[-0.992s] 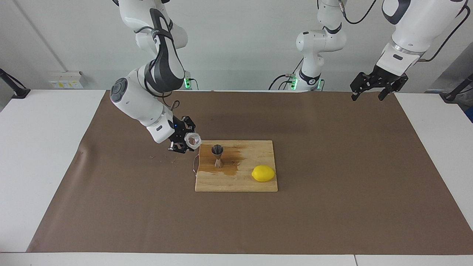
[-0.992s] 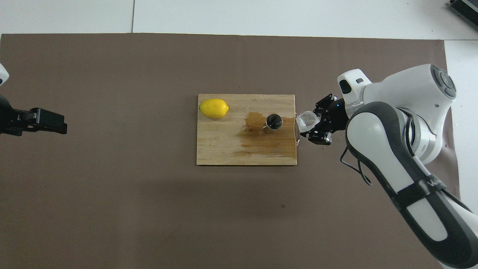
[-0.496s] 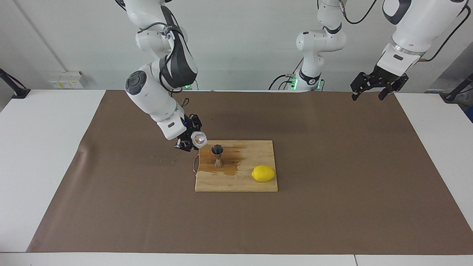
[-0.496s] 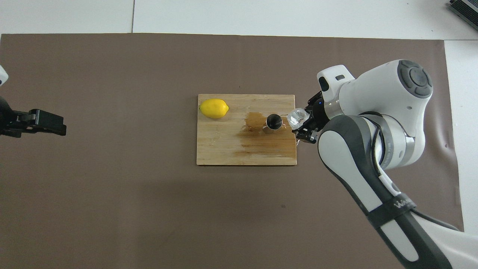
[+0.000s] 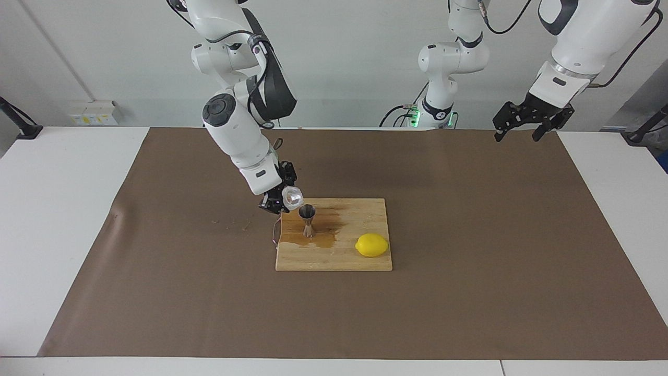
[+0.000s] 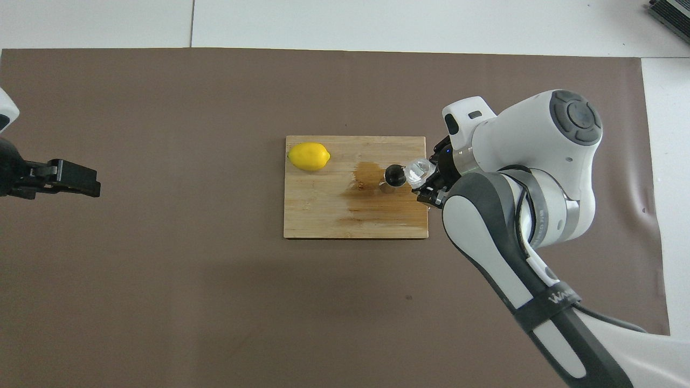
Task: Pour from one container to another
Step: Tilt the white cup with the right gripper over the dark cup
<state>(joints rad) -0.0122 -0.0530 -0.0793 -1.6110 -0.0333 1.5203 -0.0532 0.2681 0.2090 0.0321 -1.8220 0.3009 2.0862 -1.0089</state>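
Here I have the right gripper [image 5: 284, 201] clenched around the small clear cup [image 5: 293, 197], holding it tipped on its side so its mouth faces the steel jigger [image 5: 307, 220]. In the facing view the cup hangs just above and beside the jigger's top rim, over the end of the cutting board [image 5: 365, 261] that lies toward the right arm's end of the tabletop. From overhead the cup [image 6: 419, 171] sits right against the jigger's dark open top [image 6: 394, 174], and I cannot tell whether the two touch.

The jigger stands upright on the board, on a dark wet stain [image 5: 326, 230] that spreads across the wood around its foot. I cannot make out any liquid leaving the cup.

A yellow lemon [image 5: 371, 245] lies on the same board, toward the left arm's end and a little farther from the robots than the jigger, well apart from it. The board rests on a brown mat [image 5: 469, 292] that covers most of the white tabletop [image 5: 62, 219].

My left gripper [image 5: 523, 130] waits in the air over the mat at its own end, jaws released and holding nothing; overhead it shows at the picture's edge [image 6: 70, 179].
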